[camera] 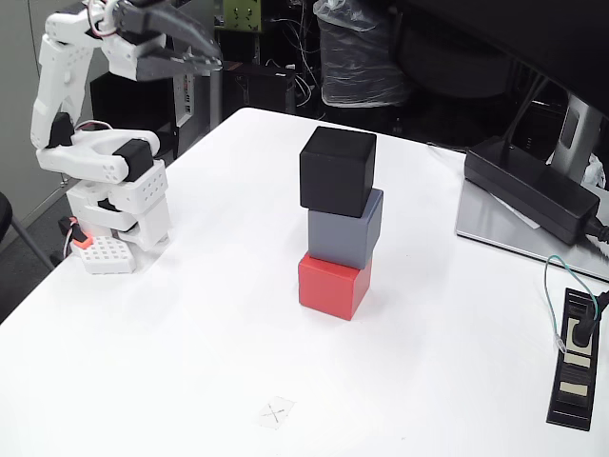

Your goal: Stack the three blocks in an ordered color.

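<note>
In the fixed view the three blocks stand as one tower in the middle of the white table (190,333). The red block (331,285) is at the bottom, the blue-grey block (344,228) sits on it, and the black block (337,171) is on top, slightly turned and shifted left. My gripper (211,61) is high at the upper left, well away from the tower, folded back over the arm's base. Its dark fingers lie close together at the tips with nothing between them.
The white arm base (119,205) is clamped at the table's left edge. A long black power brick (528,188) lies on a grey slab at the right. A black power strip (574,357) with a green cable sits at the right edge. A small X mark (276,412) is near the front.
</note>
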